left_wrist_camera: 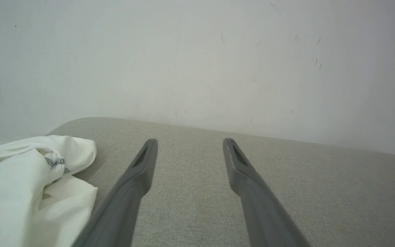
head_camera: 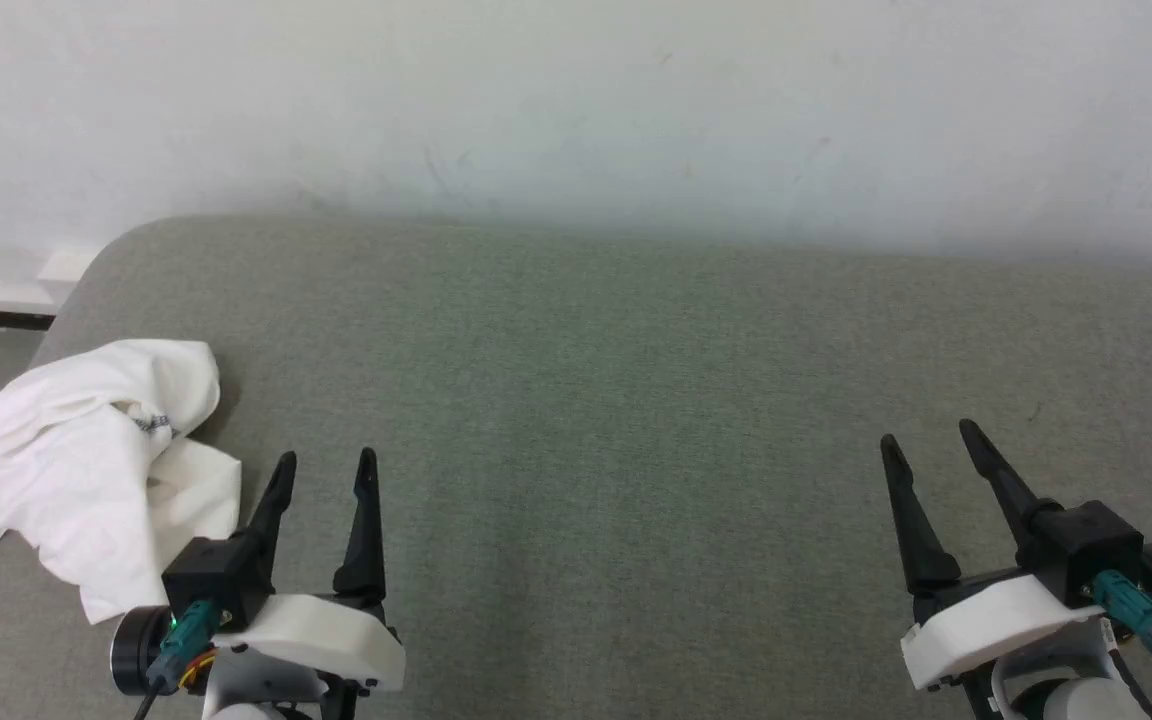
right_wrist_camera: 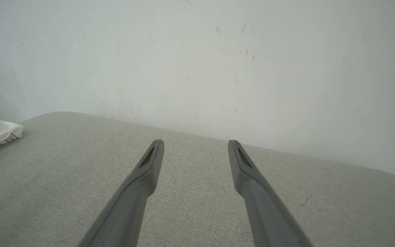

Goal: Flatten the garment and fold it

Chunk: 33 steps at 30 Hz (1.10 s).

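Nearest, over the grey fabric surface (head_camera: 636, 400): left gripper (head_camera: 327, 454) and right gripper (head_camera: 927, 433), well apart, fingers of both spread, empty. Just beside the left one, crumpled at the surface's left end: white garment (head_camera: 66, 470), dark zigzag stitching (left_wrist_camera: 57, 162), small brown-bordered label (right_wrist_camera: 11, 138), writing too small to read. Beyond, scuffed white wall (head_camera: 576, 100).

Right of the garment (head_camera: 86, 470) you have open grey fabric surface (head_camera: 616, 400) to sweep across; behind the garment the wall (head_camera: 576, 100) stops you, and the crumpled heap itself blocks the left edge.
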Motion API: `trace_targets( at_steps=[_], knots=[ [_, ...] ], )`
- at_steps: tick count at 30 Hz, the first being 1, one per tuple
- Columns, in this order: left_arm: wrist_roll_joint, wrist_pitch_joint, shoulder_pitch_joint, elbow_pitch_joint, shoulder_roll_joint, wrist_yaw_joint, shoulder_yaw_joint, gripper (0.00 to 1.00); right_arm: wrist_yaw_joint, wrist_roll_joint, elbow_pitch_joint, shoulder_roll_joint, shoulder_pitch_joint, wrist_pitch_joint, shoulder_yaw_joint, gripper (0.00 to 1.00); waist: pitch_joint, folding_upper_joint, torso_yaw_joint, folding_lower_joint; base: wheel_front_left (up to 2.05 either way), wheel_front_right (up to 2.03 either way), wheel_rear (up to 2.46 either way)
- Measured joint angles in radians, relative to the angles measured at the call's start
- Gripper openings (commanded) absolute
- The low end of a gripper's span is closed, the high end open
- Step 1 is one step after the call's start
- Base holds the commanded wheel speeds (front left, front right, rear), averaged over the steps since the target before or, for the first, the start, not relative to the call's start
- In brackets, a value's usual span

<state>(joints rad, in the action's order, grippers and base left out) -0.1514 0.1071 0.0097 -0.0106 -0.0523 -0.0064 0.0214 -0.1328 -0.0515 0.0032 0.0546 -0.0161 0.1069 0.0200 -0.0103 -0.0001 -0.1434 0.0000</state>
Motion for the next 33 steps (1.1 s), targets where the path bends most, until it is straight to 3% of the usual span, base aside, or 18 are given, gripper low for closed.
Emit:
trace_targets(
  at_steps=[33],
  knots=[
    [-0.082,0.069,0.000,-0.038,0.000,0.000,-0.025,1.00,0.000,0.006,0.015,-0.001,0.000,0.046,0.057,1.00,-0.007,0.0000,-0.218,0.0000,0.00,0.00,0.00]
  ],
)
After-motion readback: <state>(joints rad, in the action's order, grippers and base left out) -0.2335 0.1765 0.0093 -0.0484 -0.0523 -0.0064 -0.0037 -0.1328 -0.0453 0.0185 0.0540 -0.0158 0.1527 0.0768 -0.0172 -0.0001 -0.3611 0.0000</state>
